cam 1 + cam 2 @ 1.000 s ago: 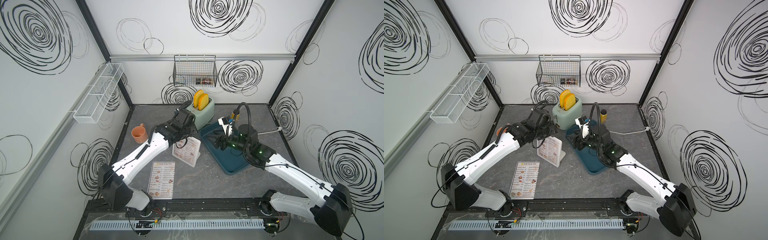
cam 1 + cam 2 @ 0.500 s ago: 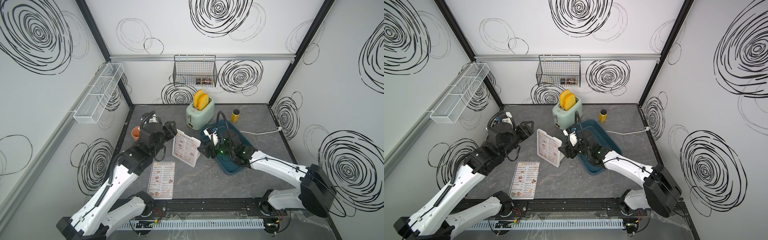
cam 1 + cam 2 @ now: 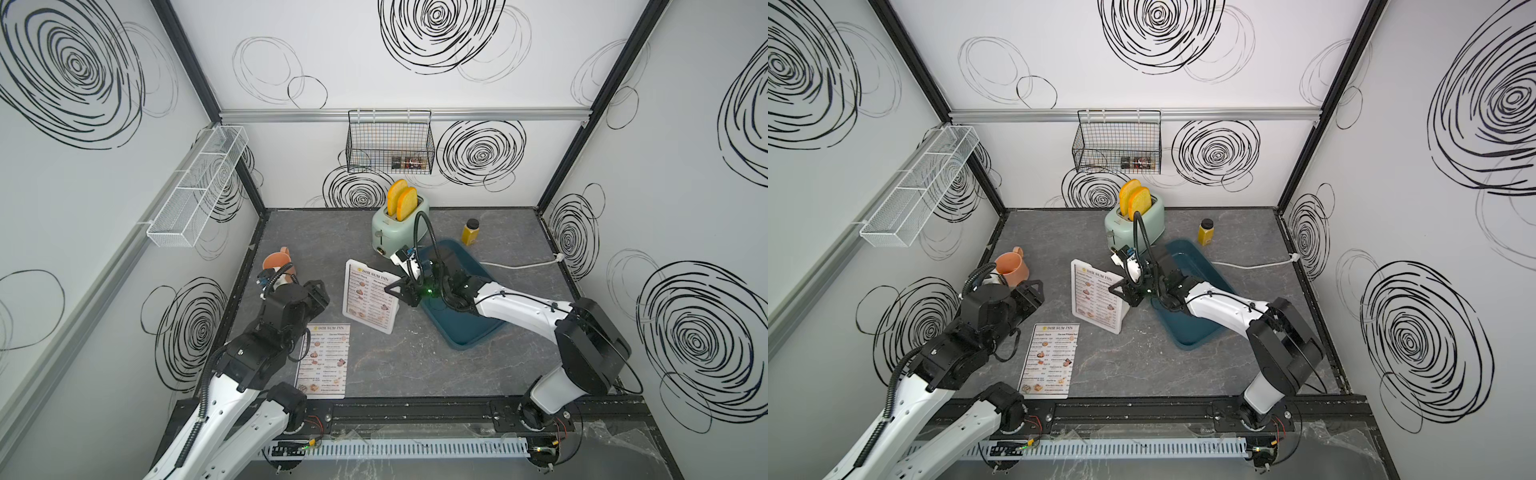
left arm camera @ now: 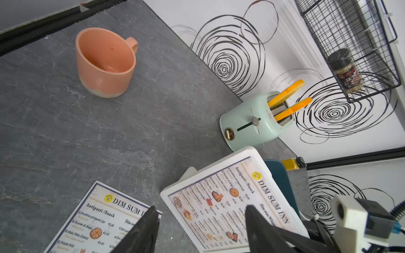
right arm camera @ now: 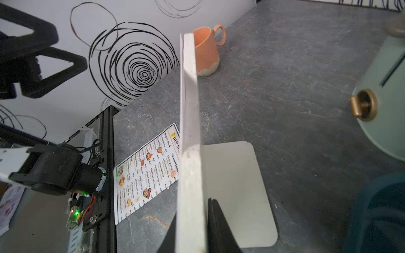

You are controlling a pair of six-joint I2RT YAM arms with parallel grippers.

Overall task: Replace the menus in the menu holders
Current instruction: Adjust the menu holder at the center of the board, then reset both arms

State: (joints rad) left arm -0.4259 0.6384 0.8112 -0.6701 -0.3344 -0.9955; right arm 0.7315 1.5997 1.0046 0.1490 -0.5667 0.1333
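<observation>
The menu holder (image 3: pixel 369 301) stands upright mid-table, slightly tilted, with a "DIM SUM INN" menu (image 4: pixel 230 197) inside it. In both top views my right gripper (image 3: pixel 392 289) (image 3: pixel 1115 289) is at the holder's right edge. The right wrist view shows its jaws (image 5: pixel 192 219) closed on either side of that thin white edge (image 5: pixel 189 131). A second menu (image 3: pixel 326 361) (image 3: pixel 1050 359) lies flat on the table, front left. My left gripper (image 3: pixel 318 291) (image 4: pixel 200 210) hovers open to the left of the holder and holds nothing.
An orange mug (image 3: pixel 277 262) sits at the left behind my left arm. A mint toaster (image 3: pixel 399 226) with toast stands behind the holder. A dark teal bin (image 3: pixel 461 328) lies under my right arm. A yellow bottle (image 3: pixel 471 232) and a white cable (image 3: pixel 519 264) are at the back right.
My left arm drew back from the holder toward the front left, still open. My right gripper moved from over the bin to the holder's right edge and closed on it.
</observation>
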